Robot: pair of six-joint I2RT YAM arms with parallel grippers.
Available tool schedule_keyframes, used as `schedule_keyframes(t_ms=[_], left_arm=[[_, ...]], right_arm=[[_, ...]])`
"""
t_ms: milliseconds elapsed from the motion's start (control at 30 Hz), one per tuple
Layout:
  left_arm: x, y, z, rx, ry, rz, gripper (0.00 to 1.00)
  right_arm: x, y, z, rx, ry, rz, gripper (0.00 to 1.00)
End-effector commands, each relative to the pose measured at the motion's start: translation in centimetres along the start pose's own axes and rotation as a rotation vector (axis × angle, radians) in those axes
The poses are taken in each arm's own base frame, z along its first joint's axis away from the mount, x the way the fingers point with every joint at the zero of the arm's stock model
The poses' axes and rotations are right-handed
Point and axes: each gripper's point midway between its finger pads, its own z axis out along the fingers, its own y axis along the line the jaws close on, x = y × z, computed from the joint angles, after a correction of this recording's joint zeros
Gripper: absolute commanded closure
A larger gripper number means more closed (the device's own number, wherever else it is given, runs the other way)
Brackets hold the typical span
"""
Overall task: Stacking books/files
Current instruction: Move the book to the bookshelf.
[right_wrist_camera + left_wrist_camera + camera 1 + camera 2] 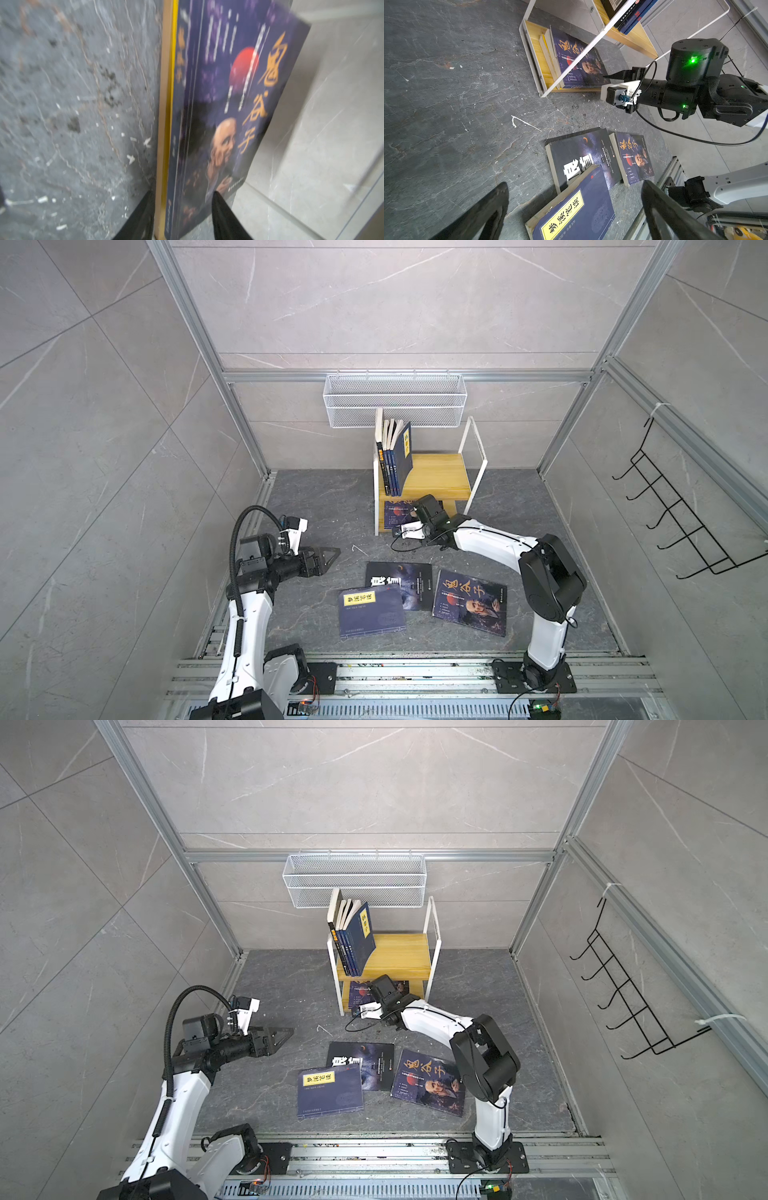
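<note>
Nearest the base, three books lie flat on the floor (324, 497). The yellow-labelled navy book (371, 614) overlaps a corner of the black book (401, 583), and the floor portrait book (471, 603) is just beside them. The left gripper (334, 551) hovers over bare floor with its jaws spread wide, holding nothing.

Farther, the right gripper (182, 193) straddles the edge of the shelved portrait book (577, 62), which lies on the lower board of the wooden rack (440, 475). Whether it presses the book I cannot tell, because the view is blurred. I judge this book is being laid there. To do it well, the jaws should release fully and draw straight back, so as not to drag the cover or knock the rack. Above stand the upright books (392, 456).
</note>
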Motion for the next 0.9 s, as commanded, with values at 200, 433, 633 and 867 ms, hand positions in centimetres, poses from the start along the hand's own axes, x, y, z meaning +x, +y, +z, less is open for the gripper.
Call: schedule_keyframes(t_ms=[200,433,633,867], left_arm=[[-0.5,-0.5,-0.2,0.026,-0.024,0.019,0.0],[-0.5,-0.5,-0.3,0.025,-0.025,0.019,0.0],[-0.6,-0.5,-0.3,0.024,-0.029,0.015,0.0],[-0.8,-0.7,-0.4,0.031,-0.033,0.015,0.0]], right_arm=[[2.4,1.1,0.7,-0.042,0.021,0.026,0.54],[3.0,0.3,2.2,-0.016,0.054,0.054,0.6],[3.2,-0.2,2.2,0.009,0.036,0.062,0.69],[3.0,-0.8,2.4,0.028,0.031,0.069,0.72]])
